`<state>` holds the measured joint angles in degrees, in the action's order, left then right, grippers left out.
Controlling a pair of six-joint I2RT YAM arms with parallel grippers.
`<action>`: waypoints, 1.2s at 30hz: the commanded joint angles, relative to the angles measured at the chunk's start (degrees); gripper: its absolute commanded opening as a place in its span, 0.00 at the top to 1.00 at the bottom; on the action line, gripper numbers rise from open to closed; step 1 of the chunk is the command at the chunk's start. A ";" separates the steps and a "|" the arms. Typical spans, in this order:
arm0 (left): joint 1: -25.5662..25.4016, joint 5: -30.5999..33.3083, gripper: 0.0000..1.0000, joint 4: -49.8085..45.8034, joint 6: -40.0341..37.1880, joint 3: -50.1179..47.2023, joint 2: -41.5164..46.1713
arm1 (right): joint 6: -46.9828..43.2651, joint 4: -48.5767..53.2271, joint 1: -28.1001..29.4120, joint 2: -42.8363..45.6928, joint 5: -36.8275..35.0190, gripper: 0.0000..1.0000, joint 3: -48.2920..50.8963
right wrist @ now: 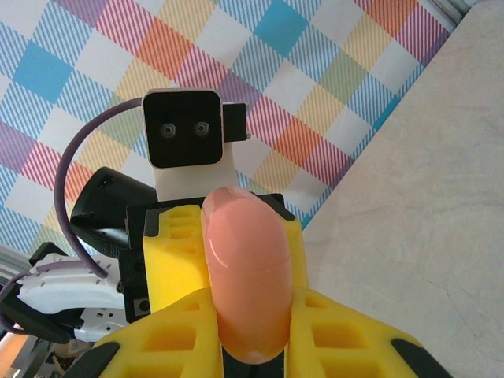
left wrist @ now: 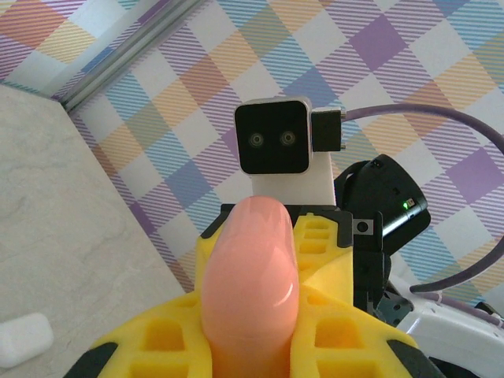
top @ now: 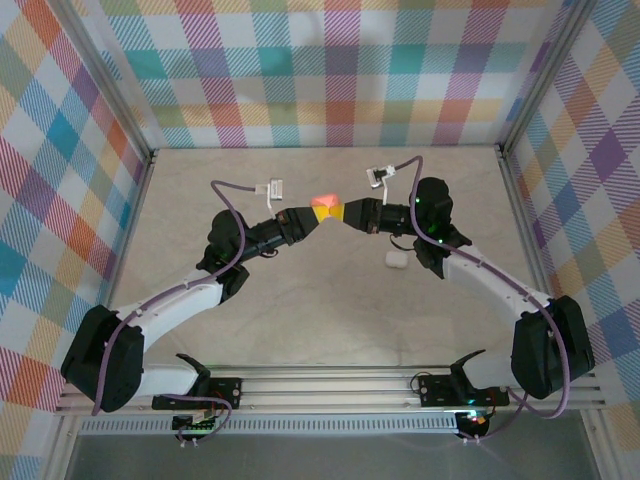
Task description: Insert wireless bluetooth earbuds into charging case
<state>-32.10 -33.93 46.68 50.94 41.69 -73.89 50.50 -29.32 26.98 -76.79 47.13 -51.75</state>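
A salmon-pink charging case (top: 324, 207) hangs in mid-air over the middle of the table, lid closed. My left gripper (top: 306, 217) is shut on its left end and my right gripper (top: 348, 211) on its right end, nose to nose. In the left wrist view the case (left wrist: 252, 268) stands between my yellow fingers (left wrist: 157, 339), with the right gripper's fingers (left wrist: 324, 236) clasping its far end. From the right wrist the case (right wrist: 246, 268) shows a seam across it, gripped by my fingers (right wrist: 346, 331). The earbuds are out of view.
A white case (top: 395, 260) lies on the beige table (top: 330, 320) below the right forearm, and it appears again as the white case (left wrist: 24, 339) at the lower left. Checked walls enclose the table on three sides.
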 commanded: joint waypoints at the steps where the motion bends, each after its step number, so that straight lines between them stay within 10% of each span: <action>1: -0.93 -2.99 0.95 -2.83 -3.52 -0.47 1.49 | -1.77 -0.52 0.41 -0.62 -0.82 0.87 -0.18; 14: -0.94 -0.09 0.67 -13.23 -9.60 -2.83 3.24 | -5.38 5.71 0.31 -3.95 0.01 0.90 -0.12; 25: -0.83 11.69 0.00 -36.67 -21.95 -1.56 10.27 | -7.56 17.73 -3.15 -8.67 -2.07 0.91 -2.33; 36: 0.19 27.19 0.00 -54.91 -29.77 -2.07 17.94 | -18.75 35.39 -2.81 -24.95 2.63 0.88 -11.86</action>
<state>-32.77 -11.73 -3.20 24.10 39.68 -57.63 37.60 -1.37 23.29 -98.30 47.18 -60.84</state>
